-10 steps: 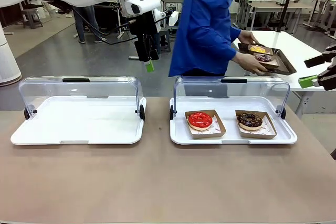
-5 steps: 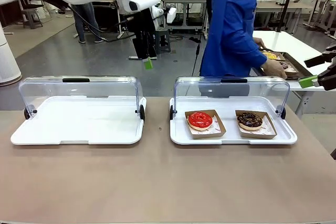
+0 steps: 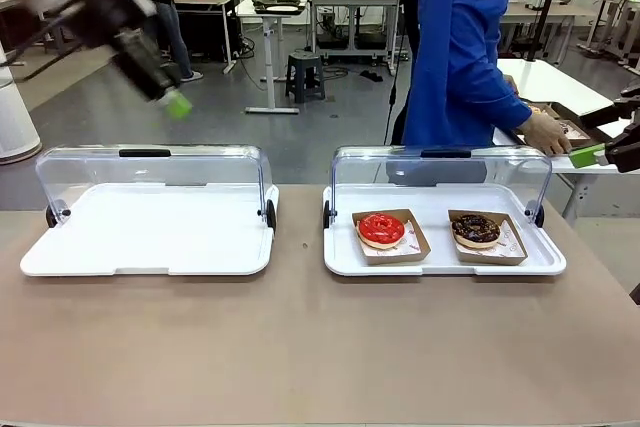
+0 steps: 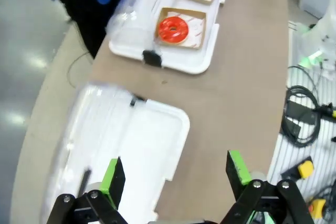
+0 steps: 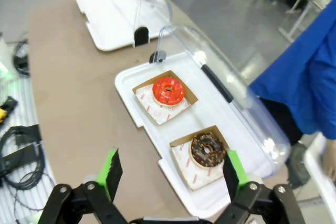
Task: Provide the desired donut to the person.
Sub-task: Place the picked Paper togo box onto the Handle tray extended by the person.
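A red-glazed donut (image 3: 381, 229) and a chocolate donut (image 3: 476, 230) each lie in a brown paper tray inside the right white case (image 3: 340, 257), whose clear lid stands open. The person (image 3: 460, 47) in a blue shirt stands behind it, turned to a side table, one hand (image 3: 548, 132) on a brown tray there. My left gripper (image 3: 172, 99) is high at the far left, motion-blurred; the left wrist view shows this gripper (image 4: 175, 174) open and empty above the left case (image 4: 157, 140). My right gripper (image 5: 171, 171) is open and empty, above and to one side of both donuts (image 5: 168, 90) (image 5: 207, 149).
The left white case (image 3: 150, 247) has its lid up and holds nothing. Bare brown tabletop (image 3: 300, 347) runs across the front. My right gripper (image 3: 583, 137) hangs at the right edge, beside the side table. Desks and stools stand in the background.
My left arm has swung from above the gap between the cases to the far upper left. The person has stepped right and lowered the brown tray toward the side table.
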Controlling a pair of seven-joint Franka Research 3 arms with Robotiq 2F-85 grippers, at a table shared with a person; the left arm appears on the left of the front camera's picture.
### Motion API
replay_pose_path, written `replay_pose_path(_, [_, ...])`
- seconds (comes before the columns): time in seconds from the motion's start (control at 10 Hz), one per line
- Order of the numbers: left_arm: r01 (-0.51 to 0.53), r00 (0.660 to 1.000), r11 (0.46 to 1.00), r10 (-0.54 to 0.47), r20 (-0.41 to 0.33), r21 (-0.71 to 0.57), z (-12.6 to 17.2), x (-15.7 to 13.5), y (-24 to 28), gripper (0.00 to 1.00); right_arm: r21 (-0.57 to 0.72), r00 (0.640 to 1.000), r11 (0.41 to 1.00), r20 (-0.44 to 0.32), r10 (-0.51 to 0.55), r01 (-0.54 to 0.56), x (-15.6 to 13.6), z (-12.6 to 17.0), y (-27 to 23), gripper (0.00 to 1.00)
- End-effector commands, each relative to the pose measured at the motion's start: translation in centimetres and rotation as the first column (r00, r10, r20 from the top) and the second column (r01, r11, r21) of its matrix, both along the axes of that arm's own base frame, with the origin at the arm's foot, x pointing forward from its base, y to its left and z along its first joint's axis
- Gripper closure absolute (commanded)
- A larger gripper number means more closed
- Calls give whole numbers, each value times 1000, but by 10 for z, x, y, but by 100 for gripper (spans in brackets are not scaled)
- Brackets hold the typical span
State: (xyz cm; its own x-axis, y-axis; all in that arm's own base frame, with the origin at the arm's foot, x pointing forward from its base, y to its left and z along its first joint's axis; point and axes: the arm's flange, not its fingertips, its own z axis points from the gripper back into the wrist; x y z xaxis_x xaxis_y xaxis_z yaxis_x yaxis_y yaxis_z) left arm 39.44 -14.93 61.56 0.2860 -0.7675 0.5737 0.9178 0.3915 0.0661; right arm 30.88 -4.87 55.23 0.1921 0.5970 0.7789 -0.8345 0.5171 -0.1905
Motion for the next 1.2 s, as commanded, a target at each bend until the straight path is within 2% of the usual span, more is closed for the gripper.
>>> replay_pose_path(0.0, [-159, 975, 987, 157, 155, 2, -55, -74, 59, 0, 14, 1000, 1000, 8, 20, -20, 1, -2, 1, 0])
replay_pose_path(0.1, [-193, 966, 980, 197, 165, -40, -67, -86, 90, 0, 14, 1000, 1000, 8, 20, -20, 1, -2, 1, 0])
replay_pose_path(0.2, [-175, 971, 980, 188, 146, -99, -82, -88, 112, 0, 14, 1000, 1000, 8, 20, -20, 1, -2, 1, 0])
replay_pose_path(0.3, [-203, 969, 970, 219, 116, -138, -94, -87, 131, 0, 14, 1000, 1000, 8, 20, -20, 1, -2, 1, 0])
replay_pose_path(0.6, [-251, 956, 953, 271, 110, -169, -107, -83, 160, 0, 14, 1000, 1000, 8, 20, -20, 1, -2, 1, 0])
replay_pose_path(0.7, [-259, 952, 951, 281, 121, -168, -105, -82, 162, 0, 14, 1000, 1000, 8, 20, -20, 1, -2, 1, 0])
replay_pose_path(0.9, [-301, 919, 931, 341, 198, -206, -106, -84, 172, 0, 14, 1000, 1000, 8, 20, -20, 1, -2, 1, 0])
replay_pose_path(1.1, [-336, 891, 910, 391, 231, -243, -107, -84, 176, 0, 14, 1000, 1000, 8, 20, -20, 1, -2, 1, 0])
